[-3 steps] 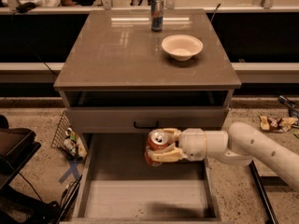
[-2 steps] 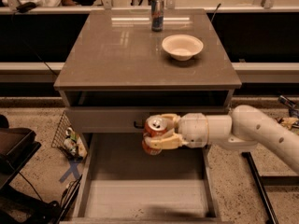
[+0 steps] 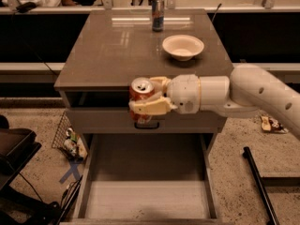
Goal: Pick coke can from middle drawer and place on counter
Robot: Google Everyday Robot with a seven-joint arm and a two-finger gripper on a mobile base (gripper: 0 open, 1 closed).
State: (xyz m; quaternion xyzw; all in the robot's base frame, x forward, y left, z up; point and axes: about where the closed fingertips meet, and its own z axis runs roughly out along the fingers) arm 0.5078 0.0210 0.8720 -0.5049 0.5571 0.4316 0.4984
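Note:
The coke can (image 3: pixel 140 93), red-orange with a silver top and pull tab, is upright in my gripper (image 3: pixel 151 95). My gripper is shut on it, with cream fingers (image 3: pixel 150 106) wrapped round its side. It hangs in front of the counter's (image 3: pixel 117 50) front edge, at about counter height, above the open middle drawer (image 3: pixel 145 198). The drawer's pale floor is bare. My white arm reaches in from the right.
A tall blue-and-silver can (image 3: pixel 157 13) stands at the counter's back middle. A cream bowl (image 3: pixel 183 46) sits right of centre. A grey drawer front with a dark handle (image 3: pixel 146 124) is behind the can. A wire basket (image 3: pixel 69 137) and a black chair (image 3: pixel 14 149) stand left.
My gripper has lifted the coke can up out of the drawer to counter-edge height and carried it slightly left.

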